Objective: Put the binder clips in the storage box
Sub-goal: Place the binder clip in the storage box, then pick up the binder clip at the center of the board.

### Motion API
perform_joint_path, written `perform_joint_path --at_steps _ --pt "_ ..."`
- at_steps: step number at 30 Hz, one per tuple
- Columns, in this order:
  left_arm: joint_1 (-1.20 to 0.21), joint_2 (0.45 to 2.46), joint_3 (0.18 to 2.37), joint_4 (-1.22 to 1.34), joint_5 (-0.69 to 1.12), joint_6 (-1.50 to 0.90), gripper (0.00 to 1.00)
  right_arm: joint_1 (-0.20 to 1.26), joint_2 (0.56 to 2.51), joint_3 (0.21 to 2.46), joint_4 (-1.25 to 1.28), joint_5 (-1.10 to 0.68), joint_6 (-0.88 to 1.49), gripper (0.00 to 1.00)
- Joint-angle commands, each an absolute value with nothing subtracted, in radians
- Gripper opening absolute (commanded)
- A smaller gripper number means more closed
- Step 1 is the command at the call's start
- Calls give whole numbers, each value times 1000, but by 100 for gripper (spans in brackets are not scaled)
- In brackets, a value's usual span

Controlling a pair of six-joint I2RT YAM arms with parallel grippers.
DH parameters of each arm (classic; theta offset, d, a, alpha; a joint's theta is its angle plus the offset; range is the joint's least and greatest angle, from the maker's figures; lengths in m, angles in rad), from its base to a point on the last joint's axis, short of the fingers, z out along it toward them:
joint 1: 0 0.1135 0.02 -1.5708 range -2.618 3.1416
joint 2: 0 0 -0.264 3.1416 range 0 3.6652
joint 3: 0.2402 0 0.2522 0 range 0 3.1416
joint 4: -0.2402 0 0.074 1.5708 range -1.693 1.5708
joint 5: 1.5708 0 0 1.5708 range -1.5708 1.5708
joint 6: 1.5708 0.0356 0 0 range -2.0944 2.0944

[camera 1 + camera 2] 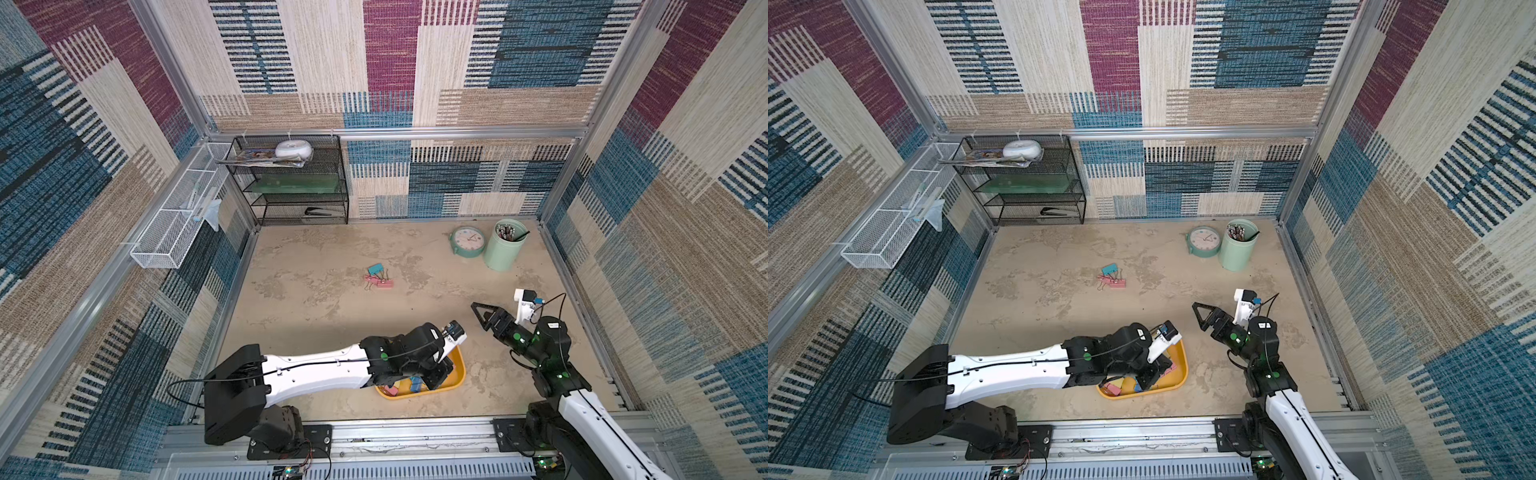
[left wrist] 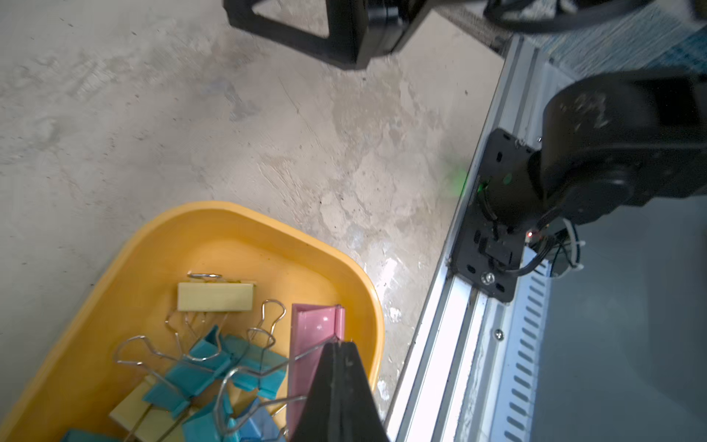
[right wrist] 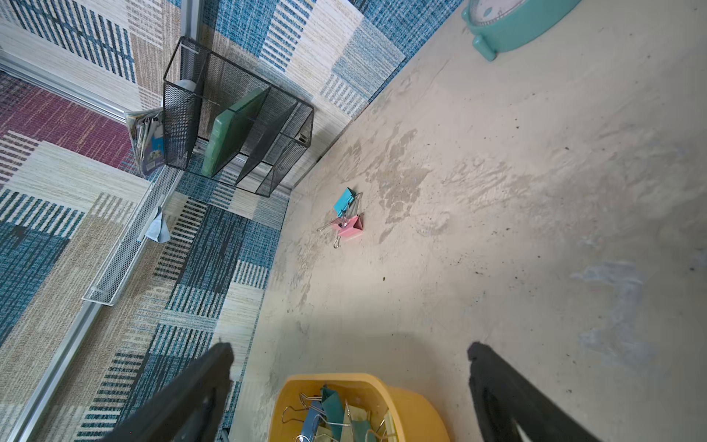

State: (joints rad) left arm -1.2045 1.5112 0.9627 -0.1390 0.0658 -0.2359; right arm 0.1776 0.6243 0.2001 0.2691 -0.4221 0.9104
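Left wrist view: my left jaws pinch the pink binder clip (image 2: pixel 313 325) by its wire, above the storage box (image 2: pixel 214 245) at lower left, for release, I think. Right jaws stand wide, empty; in a top view two clips (image 1: pixel 383 283) wait mid-frame.

Bright even light, soft shadows, warped edges

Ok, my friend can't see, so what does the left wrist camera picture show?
The shut left gripper seems to pinch a pink binder clip by its wire handle over the yellow storage box, which holds teal, blue and yellow binder clips. Around it is mottled beige tabletop.
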Motion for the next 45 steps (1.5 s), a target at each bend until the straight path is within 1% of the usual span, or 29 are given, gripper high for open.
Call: perform_joint_path --at_steps 1,4,8,10,12,13,15,17,19,22,24,26,28,30,32,35,38,42,45 --pt "-1236 1566 964 -98 23 -242 0 178 605 197 235 -453 915 99" --pt "-1248 1601 943 -49 -8 -267 1 178 587 193 227 -457 919 99" --pt "-1255 1631 919 -13 -71 -256 7 179 561 195 239 -491 930 99" --pt "-1255 1631 915 -12 -74 -256 15 178 547 199 251 -517 934 99" --pt "-1255 1610 907 -8 -56 -256 25 180 530 205 258 -543 945 99" --pt "-1254 1594 904 -7 -56 -258 28 181 521 208 257 -547 945 99" --pt "-1253 1547 900 -12 -90 -262 35 187 500 209 260 -544 956 99" --pt "-1243 1500 911 -38 -123 -250 41 195 481 212 262 -534 967 99" --pt "-1219 1455 934 -73 -161 -237 41 210 473 218 262 -526 977 99" --pt "-1122 1397 968 -113 -173 -242 41 257 476 225 311 -500 992 99" --pt "-1025 1376 985 -129 -158 -269 40 306 491 231 335 -469 993 100" --pt "-892 1371 1005 -144 -123 -306 39 370 520 243 350 -423 980 99" --pt "-787 1384 1025 -156 -114 -338 39 441 554 258 356 -375 959 100" --pt "-683 1410 1038 -159 -77 -403 38 505 591 273 367 -335 936 100" --pt "-565 1445 1025 -120 -6 -517 36 557 630 289 373 -300 917 100" --pt "-428 1496 967 5 74 -678 36 591 684 293 397 -277 904 100" --pt "-355 1567 939 106 101 -784 40 595 726 291 423 -273 904 100" --pt "-294 1707 992 159 202 -867 47 596 761 303 425 -269 887 99" --pt "-273 1800 1012 244 273 -925 60 595 770 311 413 -257 872 99"
